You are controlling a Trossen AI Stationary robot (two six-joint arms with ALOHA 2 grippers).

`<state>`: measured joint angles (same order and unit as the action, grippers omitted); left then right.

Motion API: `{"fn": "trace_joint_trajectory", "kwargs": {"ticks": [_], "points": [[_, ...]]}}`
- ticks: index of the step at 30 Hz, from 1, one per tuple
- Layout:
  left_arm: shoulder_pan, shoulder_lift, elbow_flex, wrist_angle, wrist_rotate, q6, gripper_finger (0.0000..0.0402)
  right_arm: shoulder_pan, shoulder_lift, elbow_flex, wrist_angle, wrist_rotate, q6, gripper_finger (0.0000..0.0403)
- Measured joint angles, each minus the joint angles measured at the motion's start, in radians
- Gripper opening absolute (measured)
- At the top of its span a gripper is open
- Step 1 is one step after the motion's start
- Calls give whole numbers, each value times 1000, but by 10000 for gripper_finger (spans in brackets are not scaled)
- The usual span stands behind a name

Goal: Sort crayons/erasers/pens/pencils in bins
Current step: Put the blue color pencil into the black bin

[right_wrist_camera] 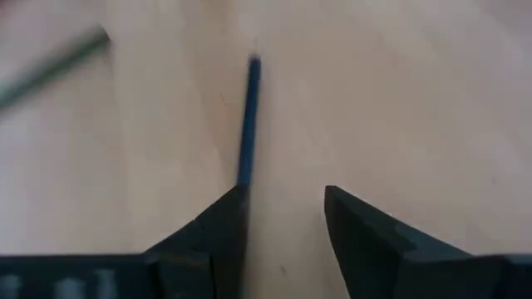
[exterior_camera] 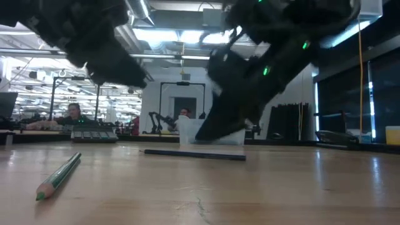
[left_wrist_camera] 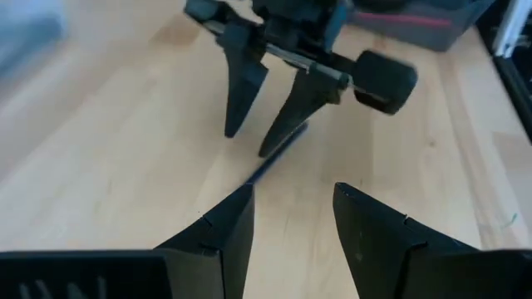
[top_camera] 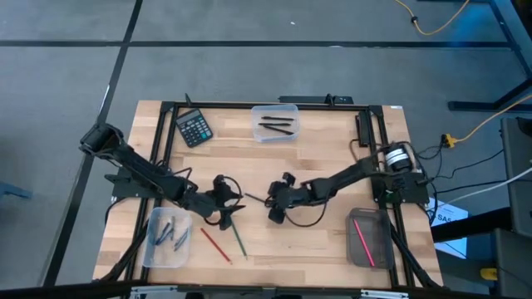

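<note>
Nearest to us along the table's front edge we see a clear bin (top_camera: pixel 166 238) at the left holding grey-blue sticks (top_camera: pixel 169 232), and a smoky dark bin (top_camera: pixel 371 239) at the right with a red stick (top_camera: pixel 362 239) inside. Between them, closer to the left bin, a red pencil (top_camera: pixel 214 243) and a green pencil (top_camera: pixel 238 238) lie loose on the wood. Just beyond these, at mid-table, the two grippers face each other: our left gripper (top_camera: pixel 231 201) hovers with its fingers partly open and empty, and our right gripper (top_camera: pixel 272 199) sits near it, fingers likewise parted and holding nothing. A thin dark pencil (right_wrist_camera: pixel 248 116) lies flat on the table between the two grippers, one end just beside a finger of the right gripper; whether they touch we cannot tell. Farther back, a second clear bin (top_camera: pixel 275 122) holds black sticks (top_camera: pixel 277 124), with a black calculator (top_camera: pixel 194 128) to its left.
</note>
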<state>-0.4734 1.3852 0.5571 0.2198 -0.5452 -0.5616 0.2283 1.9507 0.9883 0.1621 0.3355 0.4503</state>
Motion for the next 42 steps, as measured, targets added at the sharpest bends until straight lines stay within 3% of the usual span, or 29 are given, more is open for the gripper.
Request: {"fn": "trace_joint_trajectory", "kwargs": {"ticks": [7, 16, 19, 25, 37, 42], "points": [[-78, 42, 0, -67, -85, -145, 158, -11, 103, 63, -20, -8, -65, 165], [-181, 88, -1, -63, -231, -298, 158, -54, 78, 64, -24, -81, -193, 165], [-194, 89, 0, -22, -257, -300, 158, -63, 56, 70, -42, -115, -257, 165], [-196, 106, 0, 53, -265, -300, 158, -60, 33, 106, -34, -286, -324, 165], [-220, 283, 0, 379, -239, -244, 158, -69, 134, 115, 57, -289, -356, 165], [-234, 293, 0, 405, -274, -244, 158, -86, 180, 165, 31, -290, -381, 165]]}}
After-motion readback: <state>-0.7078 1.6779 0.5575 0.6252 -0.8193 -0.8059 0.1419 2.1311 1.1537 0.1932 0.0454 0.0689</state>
